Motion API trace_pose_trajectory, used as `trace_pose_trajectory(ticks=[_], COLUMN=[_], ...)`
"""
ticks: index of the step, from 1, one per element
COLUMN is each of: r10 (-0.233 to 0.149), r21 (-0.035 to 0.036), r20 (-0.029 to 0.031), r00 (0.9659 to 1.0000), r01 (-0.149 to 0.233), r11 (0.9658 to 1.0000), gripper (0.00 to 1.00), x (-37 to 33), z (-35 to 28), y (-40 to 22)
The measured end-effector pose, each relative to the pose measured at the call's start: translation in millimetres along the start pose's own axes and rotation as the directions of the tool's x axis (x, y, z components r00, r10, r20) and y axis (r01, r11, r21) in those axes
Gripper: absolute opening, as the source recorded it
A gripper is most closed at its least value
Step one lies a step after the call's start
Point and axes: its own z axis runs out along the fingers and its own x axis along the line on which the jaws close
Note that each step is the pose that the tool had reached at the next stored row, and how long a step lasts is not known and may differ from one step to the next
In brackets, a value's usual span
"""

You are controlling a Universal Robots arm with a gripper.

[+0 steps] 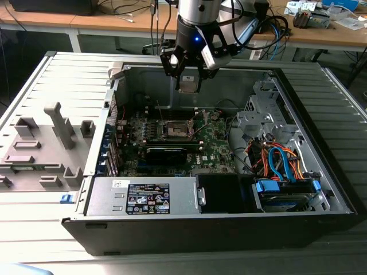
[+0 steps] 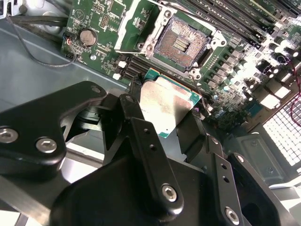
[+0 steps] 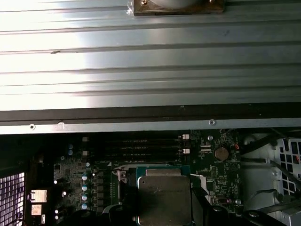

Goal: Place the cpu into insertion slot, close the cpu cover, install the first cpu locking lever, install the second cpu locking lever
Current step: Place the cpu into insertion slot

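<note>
My gripper [image 1: 188, 85] hangs above the open computer case, shut on the cpu [image 2: 165, 106], a flat silvery square chip with a green edge. The black fingers [image 2: 136, 122] press on two opposite sides of the chip. The cpu [image 3: 164, 197] hovers over the green motherboard [image 2: 99, 19], a short way off from the insertion slot [image 2: 181, 44]. That slot lies bare, its dark centre and gold contacts showing inside a silvery rim. The cpu cover [image 2: 126, 26] stands swung open along one side of the slot. In the exterior view the insertion slot [image 1: 174, 130] lies below the gripper.
The case holds memory slots [image 2: 244, 28], a silvery power supply [image 1: 143, 195] at the front and a drive bay with orange and blue cables [image 1: 281, 160] on the exterior view's right. A grey fixture with blocks [image 1: 46, 143] sits on the exterior view's left. Case walls [image 1: 229, 86] surround the board.
</note>
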Motion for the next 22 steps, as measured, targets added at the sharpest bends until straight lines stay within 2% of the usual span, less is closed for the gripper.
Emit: trace_pose_trajectory(ticks=[22], r10=[0.000], r21=[0.0000], r20=[0.0000], r00=[1.0000], r01=[0.000], r11=[1.0000], gripper=[0.55], x=[0.0], z=[2.0], y=[-4.2])
